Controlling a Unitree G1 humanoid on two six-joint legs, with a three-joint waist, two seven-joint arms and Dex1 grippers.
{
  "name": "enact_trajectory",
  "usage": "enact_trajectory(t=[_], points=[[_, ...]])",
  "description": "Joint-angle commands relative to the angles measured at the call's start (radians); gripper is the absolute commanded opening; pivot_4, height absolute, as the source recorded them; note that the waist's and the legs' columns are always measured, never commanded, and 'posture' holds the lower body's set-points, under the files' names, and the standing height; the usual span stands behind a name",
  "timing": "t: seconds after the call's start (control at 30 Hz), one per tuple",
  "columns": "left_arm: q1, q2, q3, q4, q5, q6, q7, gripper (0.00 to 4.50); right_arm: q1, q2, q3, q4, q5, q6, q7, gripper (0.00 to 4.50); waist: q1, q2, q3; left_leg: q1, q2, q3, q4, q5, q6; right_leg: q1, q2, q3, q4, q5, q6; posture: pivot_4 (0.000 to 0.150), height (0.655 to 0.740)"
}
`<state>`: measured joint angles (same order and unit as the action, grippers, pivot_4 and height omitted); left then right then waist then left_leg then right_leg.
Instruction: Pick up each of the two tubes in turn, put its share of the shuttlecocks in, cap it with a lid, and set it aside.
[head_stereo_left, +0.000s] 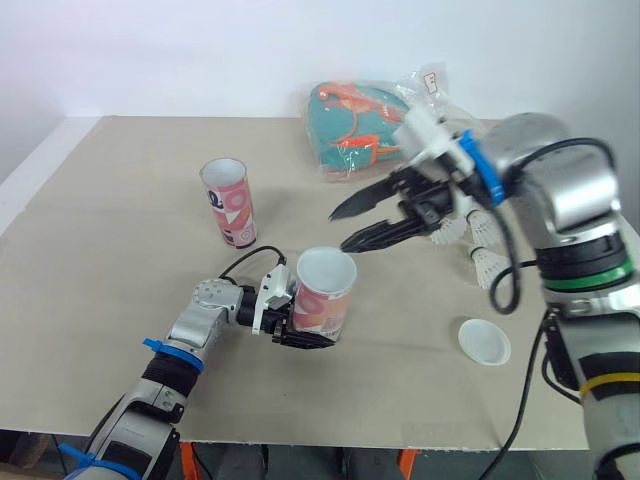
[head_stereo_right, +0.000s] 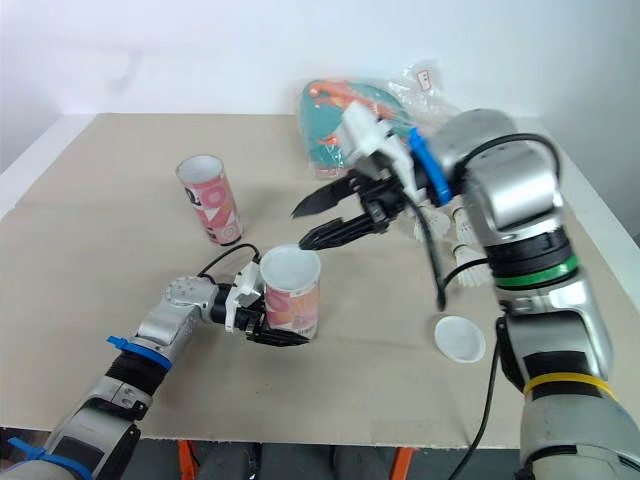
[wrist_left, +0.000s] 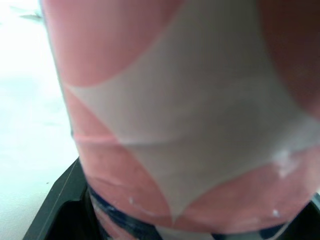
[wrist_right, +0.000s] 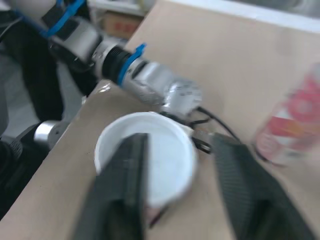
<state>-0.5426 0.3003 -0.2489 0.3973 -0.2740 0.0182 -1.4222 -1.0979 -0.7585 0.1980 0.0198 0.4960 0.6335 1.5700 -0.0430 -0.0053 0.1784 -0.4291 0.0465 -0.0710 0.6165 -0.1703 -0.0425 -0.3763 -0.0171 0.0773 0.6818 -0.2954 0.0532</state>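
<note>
A pink-and-white tube (head_stereo_left: 322, 300) stands upright near the table's front, with my left gripper (head_stereo_left: 300, 335) around its lower part. Its wall is close up in the left wrist view (wrist_left: 175, 125). The tube's top (wrist_right: 150, 160) looks white; I cannot tell if that is a lid or the inside. My right gripper (head_stereo_left: 348, 226) hangs open just above and behind the tube's rim, holding nothing. A second, matching tube (head_stereo_left: 229, 203) stands open-topped further back to the left. White shuttlecocks (head_stereo_left: 486, 262) lie at the right, behind my right arm. One white lid (head_stereo_left: 484, 341) lies at the front right.
A teal bag with an orange pattern, in clear plastic (head_stereo_left: 355, 125), lies at the back of the beige table (head_stereo_left: 120, 250). The table's front edge runs close under my left forearm.
</note>
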Motion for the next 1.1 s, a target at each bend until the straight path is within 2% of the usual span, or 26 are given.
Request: enact_trajectory(t=[0.03,0.07,0.13,0.37,0.5,0.73,0.9,1.1], points=[[-0.01,-0.021,0.011,0.024,0.003,-0.048,0.021,4.21,0.083,-0.07,-0.123,-0.128,0.09,0.063,-0.023,3.98,0.003,0.0,0.0,0.0,0.0,0.0,0.0,0.0,0.0,0.0,0.0,0.0,0.0,0.0,0.0,0.15,0.74],[-0.013,-0.027,0.021,0.024,-0.012,-0.041,0.016,4.5,0.125,-0.087,-0.15,-0.169,0.108,0.085,-0.052,4.41,0.006,-0.001,0.0,0.0,0.0,0.0,0.0,0.0,0.0,0.0,0.0,0.0,0.0,0.0,0.0,0.15,0.74],[-0.017,-0.033,0.039,0.022,-0.037,-0.039,0.008,4.5,0.257,-0.122,-0.215,-0.278,0.15,0.127,-0.11,4.41,0.005,0.0,0.001,-0.001,0.0,0.0,0.001,0.0,0.0,0.0,0.0,0.0,0.0,0.0,0.001,0.15,0.74],[0.015,0.039,0.04,-0.009,-0.037,-0.045,-0.057,4.5,0.5,-0.15,-0.297,-0.436,0.209,0.195,-0.263,4.41,-0.004,0.0,0.002,-0.001,0.0,0.001,0.001,0.0,0.0,-0.001,0.001,0.001,0.0,0.0,0.001,0.15,0.74],[0.056,0.13,0.021,-0.024,-0.02,-0.066,-0.137,4.5,0.608,-0.153,-0.297,-0.477,0.186,0.175,-0.329,4.41,-0.004,0.0,0.002,-0.001,0.0,0.001,0.001,0.0,0.0,-0.001,0.001,0.002,0.0,0.0,0.001,0.15,0.74],[0.067,0.198,0.128,-0.056,-0.081,-0.004,-0.067,4.5,0.714,-0.109,-0.237,-0.509,0.146,0.123,-0.422,4.41,-0.004,-0.001,0.002,-0.001,0.001,0.001,0.001,0.0,0.0,-0.001,0.001,0.002,0.0,-0.003,0.007,0.15,0.74],[0.143,0.275,0.194,-0.195,-0.138,0.058,-0.05,4.5,0.77,-0.062,-0.13,-0.5,0.052,0.03,-0.465,4.41,-0.005,-0.002,0.004,-0.001,0.002,0.001,0.001,0.0,0.0,-0.002,0.002,0.003,0.0,-0.004,0.006,0.15,0.74],[0.335,0.387,0.336,-0.535,-0.334,0.253,0.009,4.5,0.754,0.051,-0.057,-0.433,0.042,-0.02,-0.474,4.41,-0.005,-0.007,0.007,-0.003,0.003,0.002,0.0,0.0,-0.001,-0.004,0.001,0.003,0.0,-0.004,0.005,0.15,0.74]])
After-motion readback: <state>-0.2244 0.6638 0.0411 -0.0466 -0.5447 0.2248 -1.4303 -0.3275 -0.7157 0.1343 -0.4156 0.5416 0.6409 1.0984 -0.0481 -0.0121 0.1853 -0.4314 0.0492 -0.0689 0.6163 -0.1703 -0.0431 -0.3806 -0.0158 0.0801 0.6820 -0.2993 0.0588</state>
